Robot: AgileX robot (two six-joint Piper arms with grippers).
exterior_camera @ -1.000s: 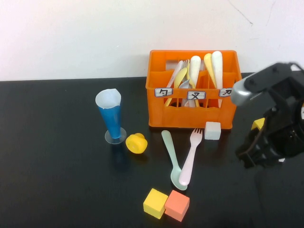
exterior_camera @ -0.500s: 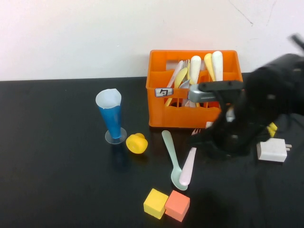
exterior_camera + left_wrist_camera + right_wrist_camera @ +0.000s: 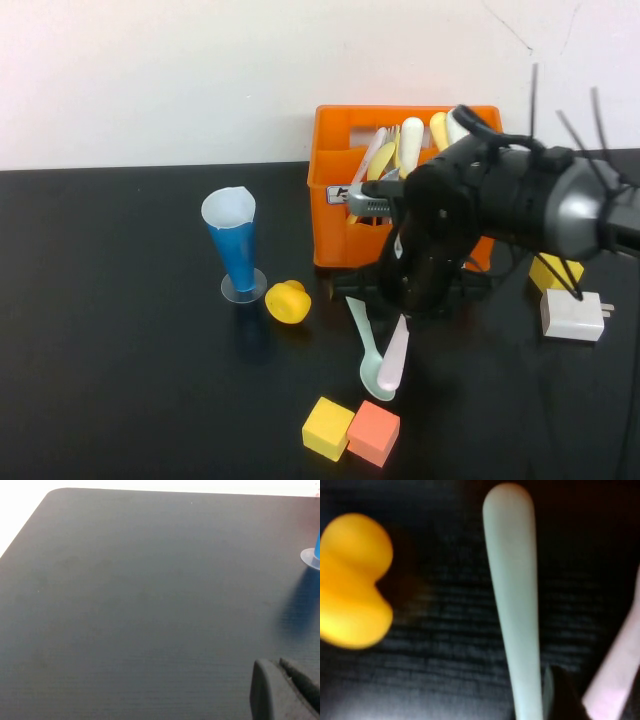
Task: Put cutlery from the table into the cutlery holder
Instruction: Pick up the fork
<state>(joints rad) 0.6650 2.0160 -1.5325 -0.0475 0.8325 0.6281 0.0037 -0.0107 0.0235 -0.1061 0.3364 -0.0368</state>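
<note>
The pale mint-green spoon and the pale pink fork lie side by side on the black table, in front of the orange cutlery holder. Yellow and white pieces stand in the holder's slots. My right gripper hangs low over the handles of the spoon and fork, and the arm hides their upper ends and most of the holder's labels. In the right wrist view the spoon handle and the fork flank the gripper. My left gripper is shut and empty over bare table, out of the high view.
A blue cone cup and a yellow rounded toy stand left of the spoon. A yellow cube and an orange cube sit near the front edge. A white plug block and another yellow cube lie at the right.
My right arm has swung left from the table's right side and come down over the spoon and fork. The white cube in front of the holder is now hidden behind the arm.
</note>
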